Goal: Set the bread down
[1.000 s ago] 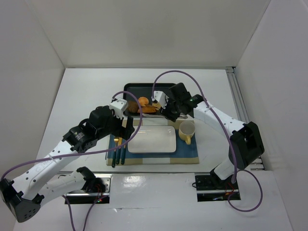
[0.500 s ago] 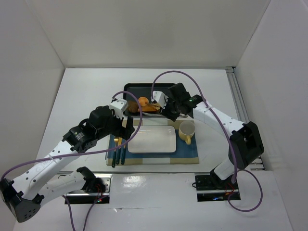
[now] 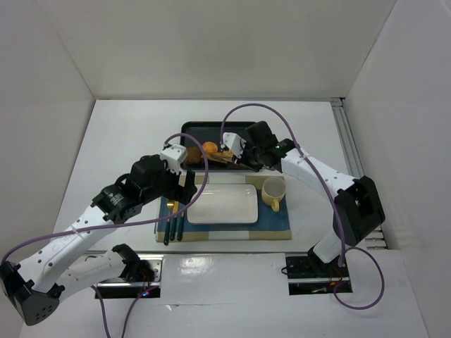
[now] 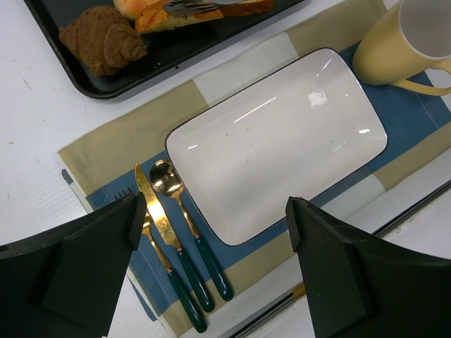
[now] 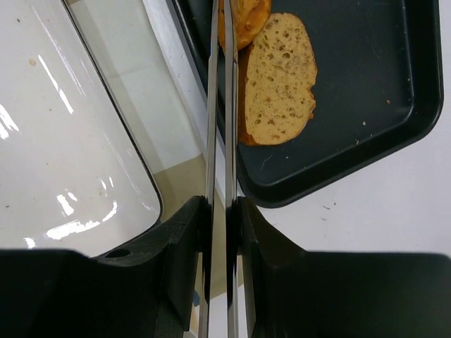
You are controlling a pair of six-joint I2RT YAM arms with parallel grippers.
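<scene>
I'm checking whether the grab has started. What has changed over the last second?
The right gripper closed its jaws on the tongs, drawing the blades nearly together beside the bread slice on the black tray, and shifted slightly toward the tray's left side. Whether the bread is pinched cannot be seen. The left gripper, open above the white plate, the cup and the cutlery stayed put.

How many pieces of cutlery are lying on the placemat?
3: a knife, a spoon and a fork, side by side left of the white plate; the fork's head is partly hidden.
</scene>
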